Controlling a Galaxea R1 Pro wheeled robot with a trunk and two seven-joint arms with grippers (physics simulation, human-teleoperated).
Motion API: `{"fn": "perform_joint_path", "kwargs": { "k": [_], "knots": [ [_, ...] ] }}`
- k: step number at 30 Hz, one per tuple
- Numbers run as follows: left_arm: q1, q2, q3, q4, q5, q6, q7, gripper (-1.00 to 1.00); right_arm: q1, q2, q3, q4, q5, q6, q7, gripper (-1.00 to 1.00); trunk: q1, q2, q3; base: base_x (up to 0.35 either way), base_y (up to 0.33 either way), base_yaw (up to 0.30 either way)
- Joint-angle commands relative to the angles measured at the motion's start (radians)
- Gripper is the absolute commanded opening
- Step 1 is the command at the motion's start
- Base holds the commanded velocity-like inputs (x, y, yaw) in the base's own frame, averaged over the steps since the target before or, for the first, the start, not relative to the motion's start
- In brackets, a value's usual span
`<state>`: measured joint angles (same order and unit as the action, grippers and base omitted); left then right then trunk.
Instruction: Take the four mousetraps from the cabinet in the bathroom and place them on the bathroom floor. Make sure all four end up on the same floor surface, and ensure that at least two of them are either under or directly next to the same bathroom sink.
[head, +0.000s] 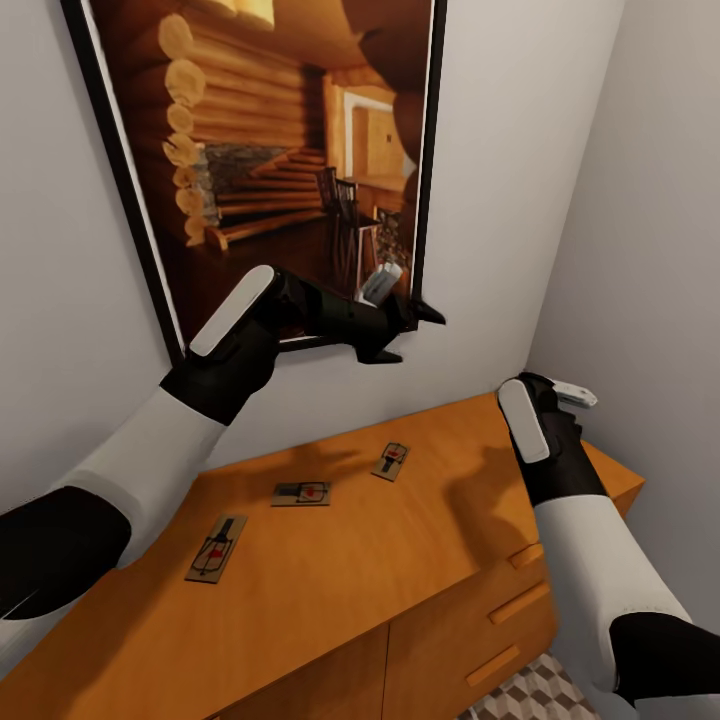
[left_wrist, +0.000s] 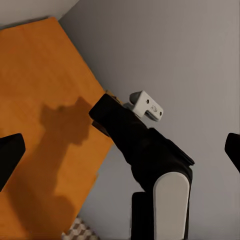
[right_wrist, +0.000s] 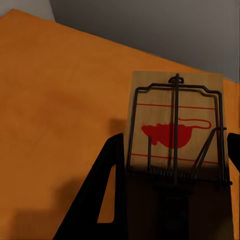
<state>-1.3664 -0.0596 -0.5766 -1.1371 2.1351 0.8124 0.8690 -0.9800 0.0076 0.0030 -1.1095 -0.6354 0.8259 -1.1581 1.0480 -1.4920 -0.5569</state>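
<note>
White forearm shells; black wrists with white oval panels; black claw fingers (right_wrist: 100, 195); small white camera bracket (left_wrist: 146, 105).

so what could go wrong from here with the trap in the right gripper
1. In the right wrist view the right gripper holds one mousetrap deep between its fingers, with only the far end sticking out; it could twist or slip on the way to the floor.
2. The right arm is close to the side wall, so a wide swing may hit it.
3. The raised left gripper sits against the framed picture; moving it carelessly might knock it.
</note>
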Motion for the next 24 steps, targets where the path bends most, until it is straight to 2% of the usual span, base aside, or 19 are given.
{"fn": "perform_joint_path", "kwargs": {
  "k": [1,9,14,18,19,21,24],
  "knots": [
    [0.006,-0.002,0.000,0.000,0.000,0.000,0.006,1.00,0.006,-0.006,0.006,-0.006,-0.001,0.006,0.006,-1.00,0.000,0.000,0.000,0.000,0.000,0.000],
    [0.050,-0.015,-0.002,0.008,-0.001,0.002,0.051,1.00,0.051,-0.051,0.038,-0.050,-0.007,0.061,0.042,-1.00,0.000,0.000,0.000,0.000,0.000,0.000],
    [0.050,-0.014,-0.005,0.017,-0.003,0.002,0.079,1.00,0.078,-0.079,0.066,-0.078,-0.008,0.096,0.065,-1.00,0.000,0.000,0.000,0.000,0.000,0.000],
    [0.050,-0.012,-0.012,0.020,-0.003,0.016,0.102,1.00,0.078,-0.102,0.089,-0.100,-0.009,0.123,0.084,-1.00,0.000,0.000,0.000,0.000,0.000,0.000],
    [0.050,-0.012,-0.016,0.020,-0.003,0.023,0.591,1.00,0.078,-0.429,0.176,-0.233,-0.009,0.185,2.111,-1.00,0.000,0.000,0.000,0.000,0.000,0.000],
    [0.049,-0.013,-0.033,0.024,-0.002,0.032,0.634,1.00,0.078,-0.430,0.192,-0.233,-0.009,0.185,2.164,-1.00,0.000,0.000,0.000,0.000,0.000,0.000],
    [0.024,-0.017,-0.101,0.078,0.004,0.039,0.670,1.00,0.078,-0.431,0.204,-0.231,-0.009,0.185,2.253,-1.00,0.000,0.000,0.000,0.000,0.000,0.000]
  ]
}}
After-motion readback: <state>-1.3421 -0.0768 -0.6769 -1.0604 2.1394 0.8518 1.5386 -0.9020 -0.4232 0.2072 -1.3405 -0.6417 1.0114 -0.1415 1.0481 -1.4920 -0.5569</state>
